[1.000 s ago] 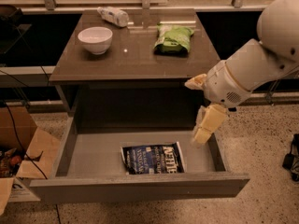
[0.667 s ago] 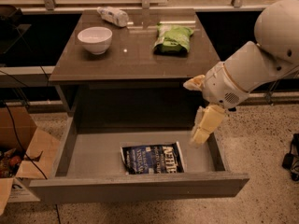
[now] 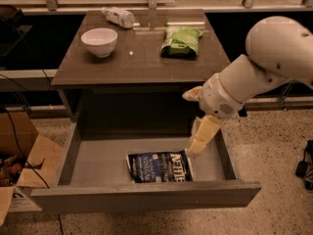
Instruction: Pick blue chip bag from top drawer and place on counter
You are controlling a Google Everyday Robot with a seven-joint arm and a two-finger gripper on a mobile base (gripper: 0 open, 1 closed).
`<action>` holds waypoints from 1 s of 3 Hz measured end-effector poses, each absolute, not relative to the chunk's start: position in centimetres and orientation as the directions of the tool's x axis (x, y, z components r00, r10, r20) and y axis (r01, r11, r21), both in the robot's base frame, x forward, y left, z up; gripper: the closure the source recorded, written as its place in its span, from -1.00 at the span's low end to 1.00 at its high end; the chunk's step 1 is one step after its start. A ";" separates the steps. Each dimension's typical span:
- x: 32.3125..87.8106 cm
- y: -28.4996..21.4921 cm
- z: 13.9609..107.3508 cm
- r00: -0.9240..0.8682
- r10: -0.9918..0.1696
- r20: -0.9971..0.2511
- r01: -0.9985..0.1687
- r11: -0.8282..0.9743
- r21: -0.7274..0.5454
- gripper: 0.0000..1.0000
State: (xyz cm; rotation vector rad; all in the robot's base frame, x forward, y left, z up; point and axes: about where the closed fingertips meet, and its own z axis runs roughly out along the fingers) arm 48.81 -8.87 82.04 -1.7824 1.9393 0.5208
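Gripper (image 3: 190, 125) of cream plastic, two-fingered, carried on a white arm, is held over the right-hand part of the wide, shallow grey-brown top drawer (image 3: 146, 197), which is pulled out. Its fingers are spread wide and nothing is gripped. The lower finger (image 3: 203, 136) is pointed down towards the drawer floor, its tip just beside the right edge of the flat, crinkly dark navy-blue chip bag (image 3: 159, 167) with white lettering. That bag is laid flat on the drawer floor, near the front panel and a little right of the middle, not yet grasped. The wide spread is judged to be kept so that the bag can be straddled once the gripper is lowered over it. Behind and above the drawer, bare surface is shown at the front of the glossy dark grey-brown counter (image 3: 137, 62), where the bag could be set. Counted: one blue bag in the drawer; above the drawer one light green chip bag (image 3: 181, 41), one white bowl (image 3: 99, 41) and one pale bottle-like thing (image 3: 117, 17) laid on its side; one brown cardboard box (image 3: 29, 155) left of the drawer
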 end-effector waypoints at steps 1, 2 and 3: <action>50.4 -6.2 77.3 -0.038 -0.809 -0.586 -0.999 0.046 0.002 -1.00; 51.1 -4.6 74.3 -0.028 -0.803 -0.596 -1.000 0.018 0.024 -1.00; 50.8 -3.6 70.2 -0.053 -0.782 -0.621 -0.998 0.018 0.062 -1.00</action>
